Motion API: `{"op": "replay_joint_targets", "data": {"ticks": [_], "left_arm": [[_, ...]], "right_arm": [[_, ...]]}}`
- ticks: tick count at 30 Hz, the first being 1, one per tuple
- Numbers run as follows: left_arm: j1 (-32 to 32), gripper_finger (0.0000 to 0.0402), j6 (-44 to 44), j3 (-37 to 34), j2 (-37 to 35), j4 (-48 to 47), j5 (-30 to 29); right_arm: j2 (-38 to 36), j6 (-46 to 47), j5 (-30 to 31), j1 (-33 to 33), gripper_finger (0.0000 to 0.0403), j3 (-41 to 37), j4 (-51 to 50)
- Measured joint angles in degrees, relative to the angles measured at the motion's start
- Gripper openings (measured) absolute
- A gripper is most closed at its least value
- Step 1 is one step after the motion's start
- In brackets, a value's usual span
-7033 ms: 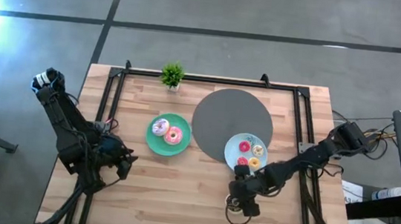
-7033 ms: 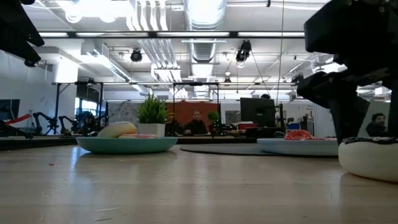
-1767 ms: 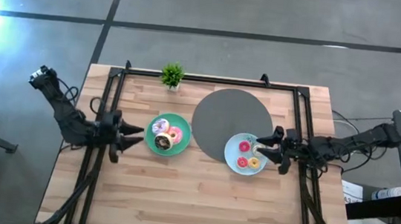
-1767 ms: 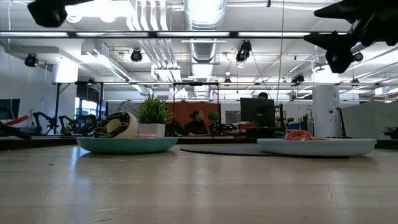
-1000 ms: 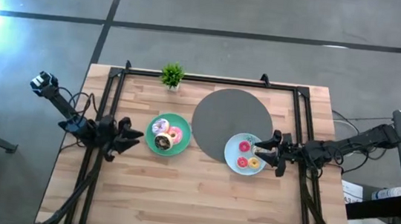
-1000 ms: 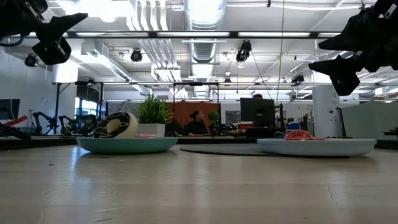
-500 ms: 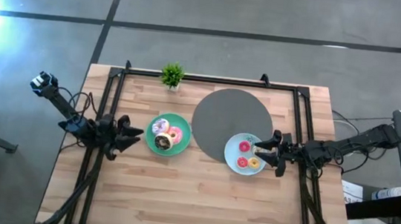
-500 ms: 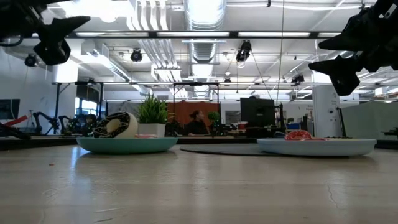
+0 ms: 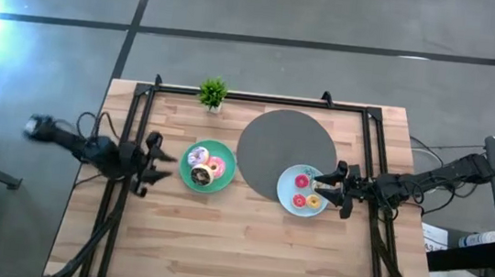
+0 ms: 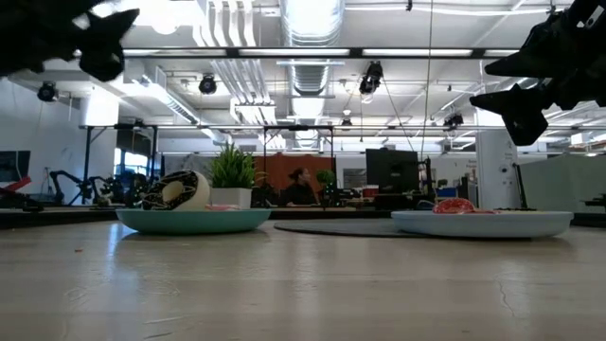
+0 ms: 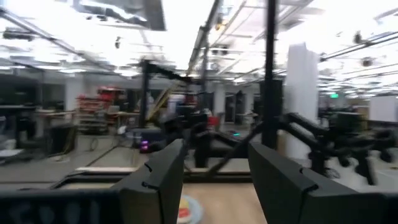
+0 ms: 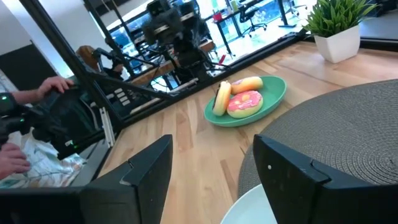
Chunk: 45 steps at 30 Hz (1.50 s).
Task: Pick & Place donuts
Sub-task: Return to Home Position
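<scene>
The teal plate (image 9: 190, 178) holds three donuts: lilac-white (image 9: 198, 156), pink (image 9: 216, 167) and chocolate brown (image 9: 201, 177). The brown one stands on its edge (image 10: 176, 189). Tiny red (image 9: 302, 180) and yellow (image 9: 313, 201) donuts lie on the pale blue plate (image 9: 289, 188). My left gripper (image 9: 158, 159) hangs open in the air left of the teal plate. My right gripper (image 9: 325, 189) is open above the pale blue plate's right edge. In the right wrist view the teal plate (image 12: 273, 93) lies ahead of the open fingers.
A big grey disc (image 9: 287, 143) lies between the plates toward the far edge, and a small potted plant (image 9: 213, 92) stands at the far edge. Black frame rails (image 9: 132, 136) run along the table's sides. A person's hand (image 12: 55, 84) shows beyond the table's left side.
My left gripper has moved a little toward the table's far edge and risen slightly, with its arm swinging lower and farther left. My right gripper has moved up over the pale blue plate. The brown donut has moved from the table to the teal plate.
</scene>
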Motion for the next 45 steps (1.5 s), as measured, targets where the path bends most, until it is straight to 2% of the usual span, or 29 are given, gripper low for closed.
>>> {"op": "replay_joint_targets", "data": {"ticks": [3, 5, 8, 11, 17, 22, 45], "left_arm": [[15.38, 0.0153, -6.17, -0.02, -4.67, -6.18, 15.04], [23.47, 0.0153, -9.82, -0.02, -8.21, -9.91, 23.80], [30.20, 0.0153, -10.77, -0.04, -14.28, -16.90, 29.17], [31.12, 0.0153, -9.05, -0.04, -14.25, -21.62, 27.96], [24.33, 0.0153, -5.38, -0.09, -14.32, -28.71, 17.10], [20.19, 0.0153, -0.82, -0.09, -14.32, -29.97, 12.53], [20.17, 0.0153, -4.72, -0.09, -12.30, -30.11, 12.05]], "right_arm": [[0.00, 0.00, 0.00, 0.00, 0.0215, 0.00, 0.00], [0.00, 0.00, -0.01, 0.00, 0.0215, 0.00, 0.00], [0.00, 0.02, 0.00, 0.00, 0.0215, 0.00, -0.02], [0.02, 0.02, 0.02, 0.00, 0.0215, 0.00, 0.00], [0.00, 0.02, 0.00, 0.00, 0.0215, 0.00, 0.00], [0.01, 0.01, -0.01, 0.00, 0.0215, 0.00, -0.02], [0.02, 0.02, -0.02, 0.00, 0.0215, 0.00, -0.02]]}}
